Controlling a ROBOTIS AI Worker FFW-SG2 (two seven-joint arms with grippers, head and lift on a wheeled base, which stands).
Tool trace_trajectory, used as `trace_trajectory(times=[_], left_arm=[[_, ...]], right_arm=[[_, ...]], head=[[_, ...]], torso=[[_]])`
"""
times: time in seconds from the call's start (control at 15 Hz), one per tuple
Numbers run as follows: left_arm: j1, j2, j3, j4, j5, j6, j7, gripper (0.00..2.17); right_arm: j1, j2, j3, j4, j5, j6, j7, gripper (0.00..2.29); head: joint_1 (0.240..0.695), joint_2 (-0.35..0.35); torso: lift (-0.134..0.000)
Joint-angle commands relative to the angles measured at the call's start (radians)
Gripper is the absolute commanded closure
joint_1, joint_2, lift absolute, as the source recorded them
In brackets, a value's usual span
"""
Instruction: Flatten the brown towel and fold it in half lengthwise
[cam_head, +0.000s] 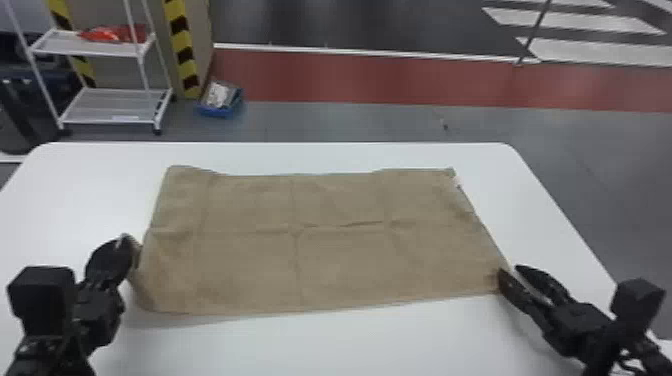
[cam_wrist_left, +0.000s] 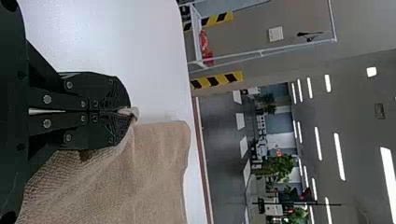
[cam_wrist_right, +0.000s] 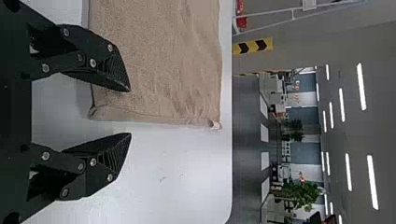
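Seems ready to fold brown towel (cam_head: 330, 260), laid out on white table (cam_head: 320, 345); pinching near left corner (cam_wrist_left: 135, 113) in left gripper (cam_wrist_left: 127, 111); holding right gripper (cam_wrist_right: 130, 112) spread at near right corner (cam_head: 490, 285); needs closing there, then lifting both corners toward far edge (cam_head: 300, 178).

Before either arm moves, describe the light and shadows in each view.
Head view: the towel is softly lit without strong glare, a faint shadow lying on the white table along its near edge; left wrist view: ceiling lights show as bright white strips; right wrist view: similar bright strips overhead, with a soft grey shadow on the table beside the towel.
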Motion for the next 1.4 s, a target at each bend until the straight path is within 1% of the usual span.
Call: trace_trajectory(times=[0.0,0.07,0.13,0.27,0.33,0.6,0.87,0.93,1.07,1.13,1.2,1.33], left_arm=[[-0.001,0.000,-0.003,-0.005,-0.001,0.024,0.006,1.73],[-0.001,0.000,-0.005,-0.010,-0.001,0.027,0.006,1.73],[-0.001,0.000,-0.005,-0.016,-0.003,0.036,0.006,1.73],[0.006,0.002,-0.003,-0.042,-0.008,0.052,0.006,1.73],[0.010,0.002,-0.002,-0.054,-0.009,0.055,0.006,1.73],[0.033,0.002,0.005,-0.099,-0.012,0.079,0.006,1.73],[0.042,0.011,0.008,-0.128,-0.014,0.085,0.007,1.73],[0.044,0.012,0.009,-0.140,-0.015,0.085,0.007,1.73],[0.058,0.015,0.017,-0.180,-0.020,0.095,0.007,1.73],[0.061,0.017,0.020,-0.207,-0.026,0.110,0.009,1.73],[0.065,0.021,0.028,-0.229,-0.029,0.125,0.019,1.73],[0.073,0.031,0.061,-0.290,-0.029,0.193,0.021,1.73]], right_arm=[[0.006,-0.001,-0.007,-0.022,0.004,0.030,0.015,1.21],[0.006,-0.001,-0.008,-0.030,0.007,0.052,0.021,1.40],[0.006,-0.003,-0.008,-0.037,0.010,0.058,0.021,1.50],[0.006,-0.001,-0.008,-0.063,0.008,0.089,0.029,1.51],[0.006,-0.003,-0.008,-0.079,0.008,0.110,0.030,1.67],[0.009,-0.001,-0.015,-0.109,-0.015,0.125,0.035,1.68],[0.021,-0.006,-0.021,-0.223,-0.032,0.199,0.036,1.68],[0.020,-0.014,-0.022,-0.251,-0.038,0.224,0.036,1.68],[0.020,-0.044,-0.024,-0.304,-0.045,0.282,0.038,1.68],[0.017,-0.063,-0.024,-0.327,-0.047,0.316,0.047,1.68],[0.005,-0.074,-0.027,-0.335,-0.050,0.365,0.076,1.68],[-0.015,-0.101,-0.050,-0.364,-0.049,0.432,0.084,1.68]], head=[[0.695,-0.106],[0.695,-0.105],[0.695,-0.104],[0.695,-0.105],[0.695,-0.106],[0.695,-0.103],[0.695,-0.097],[0.695,-0.093],[0.695,-0.092],[0.695,-0.092],[0.695,-0.092],[0.695,-0.082]], torso=[[-0.128],[-0.128],[-0.128],[-0.128],[-0.128],[-0.128],[-0.128],[-0.128],[-0.128],[-0.128],[-0.128],[-0.128]])
